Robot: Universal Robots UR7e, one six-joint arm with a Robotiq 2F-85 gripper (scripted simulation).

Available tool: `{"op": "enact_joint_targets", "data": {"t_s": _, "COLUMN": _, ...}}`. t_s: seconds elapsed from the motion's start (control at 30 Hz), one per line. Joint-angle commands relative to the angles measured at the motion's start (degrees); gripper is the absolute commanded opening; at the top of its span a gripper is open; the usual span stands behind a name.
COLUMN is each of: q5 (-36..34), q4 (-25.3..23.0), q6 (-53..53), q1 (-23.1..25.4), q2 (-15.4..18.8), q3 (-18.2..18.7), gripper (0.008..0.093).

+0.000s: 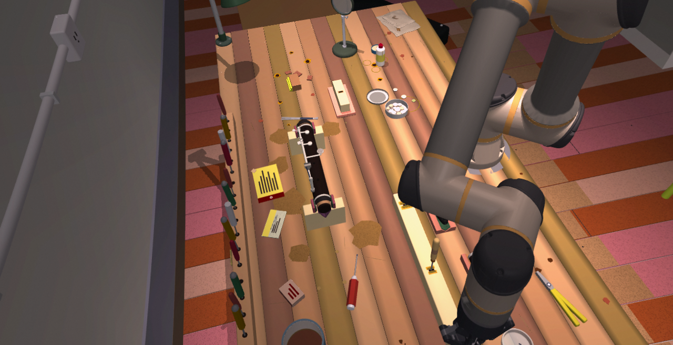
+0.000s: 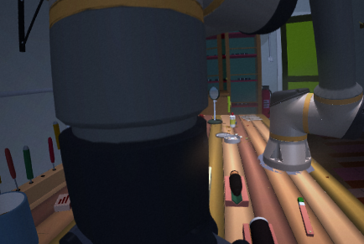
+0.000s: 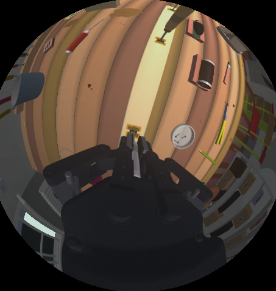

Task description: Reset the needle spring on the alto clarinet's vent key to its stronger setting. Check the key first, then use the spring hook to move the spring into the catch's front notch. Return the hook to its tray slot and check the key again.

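My gripper is closed on the spring hook, a thin grey metal tool standing in its slot at the near end of the pale tray. The gripper sits at the bench's near edge, mostly hidden by the arm. A second wooden-handled tool stands in another tray slot farther along. The black alto clarinet rests on two pale blocks mid-bench, well away to the left; its vent key and spring are too small to make out.
The robot arm crosses above the bench's right half. A red screwdriver, a round tin, yellow pliers, a blue cup and a black cylinder lie near the tray. Tools stand in a rack along the left edge.
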Motion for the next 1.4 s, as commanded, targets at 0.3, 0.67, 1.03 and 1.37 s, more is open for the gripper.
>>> {"op": "enact_joint_targets", "data": {"t_s": 0.3, "q5": 0.00, "q4": 2.19, "q6": 0.00, "q1": 0.00, "q2": -1.19, "q3": -1.13, "gripper": 0.0080}}
{"op": "enact_joint_targets", "data": {"t_s": 0.67, "q5": 0.00, "q4": 4.15, "q6": 0.00, "q1": 0.00, "q2": -2.11, "q3": -2.14, "gripper": 0.0080}}
{"op": "enact_joint_targets", "data": {"t_s": 1.03, "q5": 0.00, "q4": 4.51, "q6": 0.00, "q1": 0.00, "q2": -2.27, "q3": -2.33, "gripper": 0.0080}}
{"op": "enact_joint_targets", "data": {"t_s": 1.37, "q5": 0.00, "q4": 5.85, "q6": 0.00, "q1": 0.00, "q2": -2.89, "q3": -3.09, "gripper": 0.0080}}
